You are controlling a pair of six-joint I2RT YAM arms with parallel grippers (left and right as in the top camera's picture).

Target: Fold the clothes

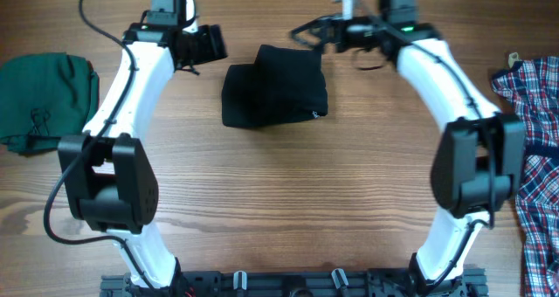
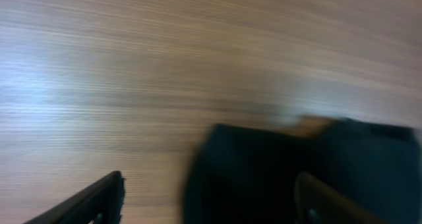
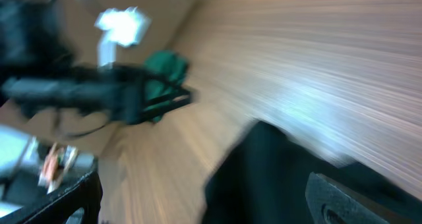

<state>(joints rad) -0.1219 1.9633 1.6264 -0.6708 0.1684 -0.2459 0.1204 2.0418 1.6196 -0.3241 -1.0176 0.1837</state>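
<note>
The black shirt (image 1: 275, 86) lies folded in a compact bundle near the far edge of the worktop (image 1: 279, 183), midway along it. The left jaws stand spread just beside its left side, the right jaws spread by its far right corner, both empty.

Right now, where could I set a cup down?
The widest bare table lies between left arm and right arm, from the black shirt back to their bases. Crowded: the far edge, where left gripper and right gripper flank that shirt; green garment and plaid shirt fill the sides.
</note>
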